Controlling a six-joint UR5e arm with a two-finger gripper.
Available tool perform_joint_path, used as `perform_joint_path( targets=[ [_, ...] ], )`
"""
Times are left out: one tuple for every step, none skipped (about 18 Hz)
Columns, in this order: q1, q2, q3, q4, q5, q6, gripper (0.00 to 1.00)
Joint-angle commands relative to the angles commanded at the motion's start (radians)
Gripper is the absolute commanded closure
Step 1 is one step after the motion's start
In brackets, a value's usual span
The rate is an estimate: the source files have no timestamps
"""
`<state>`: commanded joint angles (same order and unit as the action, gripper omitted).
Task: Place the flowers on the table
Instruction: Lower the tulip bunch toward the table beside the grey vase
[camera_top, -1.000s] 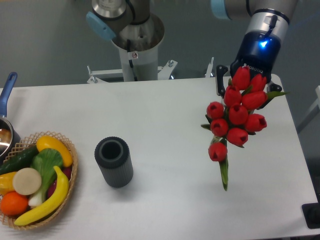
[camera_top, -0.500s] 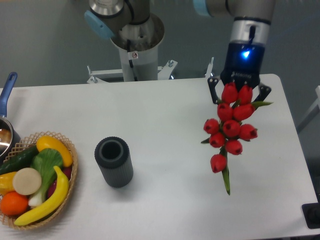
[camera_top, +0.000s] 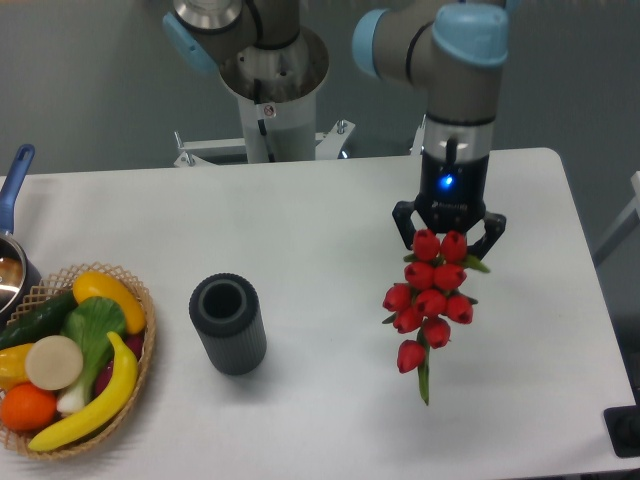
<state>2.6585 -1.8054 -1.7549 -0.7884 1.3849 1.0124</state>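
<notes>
The flowers (camera_top: 430, 300), a bunch of red tulip buds with a green stem pointing toward the front edge, hang from my gripper (camera_top: 448, 238) over the right half of the white table (camera_top: 320, 230). The gripper points down at a tilt, its dark fingers (camera_top: 403, 222) stand on either side of the top buds, and it is shut on the bunch's upper end. The bunch is low over the tabletop. I cannot tell whether the stem tip touches the surface.
A dark ribbed cylinder (camera_top: 228, 324) stands upright left of centre. A wicker basket (camera_top: 137, 385) with bananas, a green-leafed vegetable and other produce sits at the front left. A pot with a blue handle (camera_top: 14, 180) is at the left edge. The robot base (camera_top: 272, 90) stands behind the table.
The gripper has moved left and toward the table's middle with the flowers, and lowered. The bunch now looks smaller and nearer the tabletop.
</notes>
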Motion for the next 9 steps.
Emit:
perform_joint_path(
  targets=[
    [-0.014, -0.018, 0.000, -0.002, 0.026, 0.003, 0.61],
    [-0.026, -0.037, 0.000, -0.003, 0.049, 0.012, 0.61],
    [-0.034, -0.052, 0.000, -0.003, 0.068, 0.023, 0.60],
    [-0.044, -0.067, 0.000, -0.003, 0.081, 0.029, 0.61],
    [-0.054, -0.084, 0.002, -0.003, 0.091, 0.029, 0.61],
    [-0.063, -0.098, 0.000, -0.003, 0.104, 0.029, 0.61],
    [-0.075, -0.110, 0.000, -0.002, 0.115, 0.028, 0.60],
    [-0.084, -0.123, 0.002, 0.000, 0.115, 0.029, 0.60],
    [-0.086, -0.137, 0.009, -0.002, 0.112, 0.032, 0.61]
  ],
)
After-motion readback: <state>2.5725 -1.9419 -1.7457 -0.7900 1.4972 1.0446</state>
